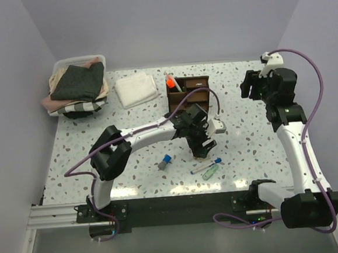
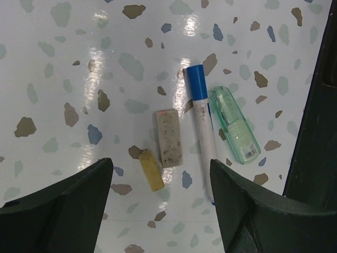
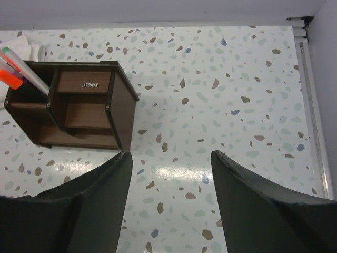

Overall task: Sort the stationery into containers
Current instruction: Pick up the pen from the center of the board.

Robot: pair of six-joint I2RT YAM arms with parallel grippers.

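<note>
The dark brown wooden organiser (image 1: 188, 91) stands at the back middle of the table, with a white pen and an orange-tipped highlighter (image 1: 170, 79) upright in its tall left section. It also shows in the right wrist view (image 3: 84, 105). My left gripper (image 1: 203, 152) is open and empty, hovering just above a small tan bit (image 2: 151, 169), a grey speckled eraser (image 2: 169, 138), a blue-capped white marker (image 2: 202, 132) and a clear green piece (image 2: 234, 125). In its wrist view the left gripper (image 2: 160, 203) stands wide apart. A blue-grey bit (image 1: 165, 161) lies to the left. My right gripper (image 1: 252, 88) is open and empty, raised right of the organiser.
A white bin of folded clothes (image 1: 78, 84) stands at the back left. A folded white cloth (image 1: 135, 89) lies beside it. The table's right edge rail (image 3: 310, 105) shows in the right wrist view. The dark front edge (image 2: 316, 132) lies close to the green piece.
</note>
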